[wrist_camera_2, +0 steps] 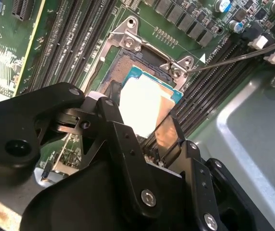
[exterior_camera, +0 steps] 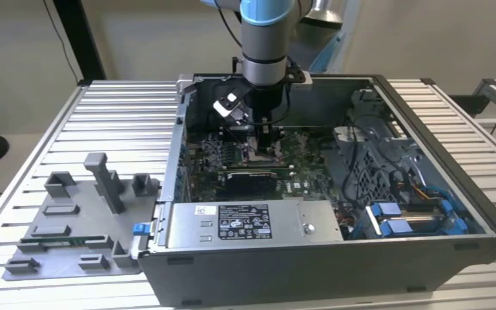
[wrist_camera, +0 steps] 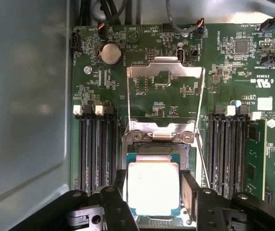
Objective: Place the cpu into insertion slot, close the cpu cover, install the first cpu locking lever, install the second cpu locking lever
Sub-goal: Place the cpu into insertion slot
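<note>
Snugly, end effector (wrist_camera: 153,198) around cpu (wrist_camera: 152,185)

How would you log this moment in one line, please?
gripper: at cpu | cpu: at insertion slot, seating unclear | cpu cover: raised open

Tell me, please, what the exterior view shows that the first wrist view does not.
The exterior view adds the whole computer case, a grey fixture plate toward the exterior view's left and the slatted table. The first wrist view adds the cpu at the insertion slot, the cpu cover standing open and a coin cell. Both show the green motherboard and the pincer.
</note>
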Action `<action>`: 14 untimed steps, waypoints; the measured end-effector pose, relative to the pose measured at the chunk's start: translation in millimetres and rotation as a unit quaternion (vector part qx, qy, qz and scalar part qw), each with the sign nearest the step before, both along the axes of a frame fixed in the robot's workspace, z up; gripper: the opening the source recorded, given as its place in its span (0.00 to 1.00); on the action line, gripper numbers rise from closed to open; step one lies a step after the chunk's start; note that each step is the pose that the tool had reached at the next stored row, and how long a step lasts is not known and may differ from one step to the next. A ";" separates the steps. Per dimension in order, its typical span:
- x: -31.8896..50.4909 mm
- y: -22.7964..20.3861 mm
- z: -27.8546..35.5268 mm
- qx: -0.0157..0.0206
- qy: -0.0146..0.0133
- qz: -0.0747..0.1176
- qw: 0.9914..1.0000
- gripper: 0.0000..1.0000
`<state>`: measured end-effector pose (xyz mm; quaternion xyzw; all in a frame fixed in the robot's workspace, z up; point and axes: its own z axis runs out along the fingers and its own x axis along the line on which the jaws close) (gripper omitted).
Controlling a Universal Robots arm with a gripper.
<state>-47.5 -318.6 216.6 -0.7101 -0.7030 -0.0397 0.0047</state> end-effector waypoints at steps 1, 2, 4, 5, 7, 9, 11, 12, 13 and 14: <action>0.0 0.0 -0.9 0.000 0.000 0.000 1.000 0.00; 0.0 0.0 -1.7 0.000 0.000 0.000 1.000 0.00; 0.0 -0.3 -2.5 0.000 0.001 0.000 1.000 0.00; 0.0 -0.5 -2.8 0.000 0.001 0.000 1.000 0.00; 0.0 -0.8 -3.5 0.000 0.001 0.000 1.000 0.00; 0.1 -1.1 -4.3 0.000 0.001 0.000 1.000 0.00; 0.1 -1.2 -5.4 0.000 0.001 -0.001 1.000 0.00; 0.1 -1.3 -5.8 0.000 0.001 -0.001 1.000 0.00; 0.1 -1.4 -6.2 0.000 0.001 -0.002 1.000 0.00; 0.1 -1.6 -6.6 0.000 0.002 -0.002 1.000 0.00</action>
